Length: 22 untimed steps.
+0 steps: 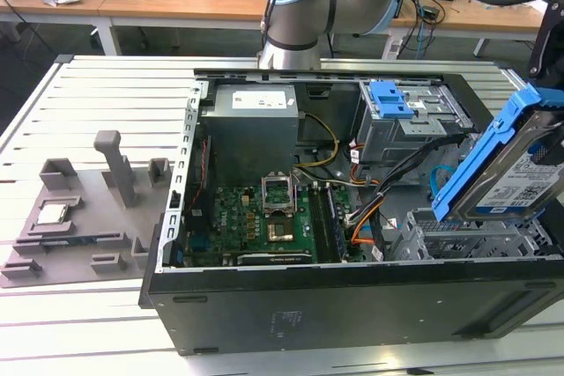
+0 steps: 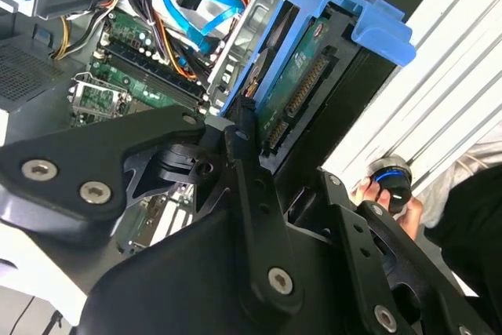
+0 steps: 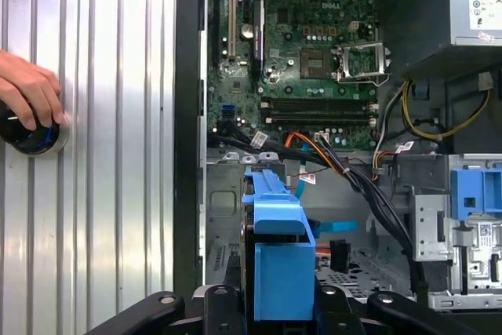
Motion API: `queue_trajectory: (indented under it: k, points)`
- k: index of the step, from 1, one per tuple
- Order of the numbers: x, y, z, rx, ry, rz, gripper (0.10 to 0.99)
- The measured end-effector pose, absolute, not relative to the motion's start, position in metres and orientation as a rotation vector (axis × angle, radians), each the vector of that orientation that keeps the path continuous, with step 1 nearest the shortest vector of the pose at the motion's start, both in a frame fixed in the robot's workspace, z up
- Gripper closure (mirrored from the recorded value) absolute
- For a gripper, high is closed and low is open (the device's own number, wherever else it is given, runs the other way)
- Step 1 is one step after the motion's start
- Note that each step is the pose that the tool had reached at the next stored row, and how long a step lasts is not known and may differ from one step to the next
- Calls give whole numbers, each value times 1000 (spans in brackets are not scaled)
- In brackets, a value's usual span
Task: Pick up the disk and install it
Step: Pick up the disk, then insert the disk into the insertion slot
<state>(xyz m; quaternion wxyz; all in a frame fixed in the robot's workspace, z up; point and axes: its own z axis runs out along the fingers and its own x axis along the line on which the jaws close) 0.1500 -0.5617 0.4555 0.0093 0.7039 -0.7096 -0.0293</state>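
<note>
The disk (image 1: 514,173), a silver hard drive framed by a bright blue carrier bracket, is held tilted above the open computer case (image 1: 352,297), over the perforated metal drive cage (image 1: 476,239) at the exterior view's right. In the second wrist view the gripper (image 2: 294,166) is seen clamped on the disk (image 2: 314,76), its black fingers (image 2: 243,154) pressed against the drive's edges, with the connector end turned toward the camera. In the first wrist view the blue carrier (image 3: 278,256) is seen edge-on between the black gripper parts, with the motherboard (image 3: 306,52) and bundled cables (image 3: 345,170) beyond it. Inside the case, the green motherboard (image 1: 264,222), the grey power supply (image 1: 254,125) and a second blue-latched drive bay (image 1: 397,107) are visible in the exterior view. A grey fixture plate (image 1: 79,217) carrying small parts is lying on the slatted tabletop (image 1: 106,103), right beside the case at the exterior view's left. A person's hand (image 3: 27,92) is resting on a round black-and-blue knob (image 3: 31,135) beside the case in the first wrist view.
</note>
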Motion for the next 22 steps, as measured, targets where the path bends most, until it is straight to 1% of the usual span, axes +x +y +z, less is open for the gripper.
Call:
queue_trajectory:
  k: [4,7,22]
  points:
    - [143,-559,451,2198,-2217,-92,725]
    - [142,-551,447,2197,-2218,-92,725]
    - [144,-551,446,2197,-2217,-90,725]
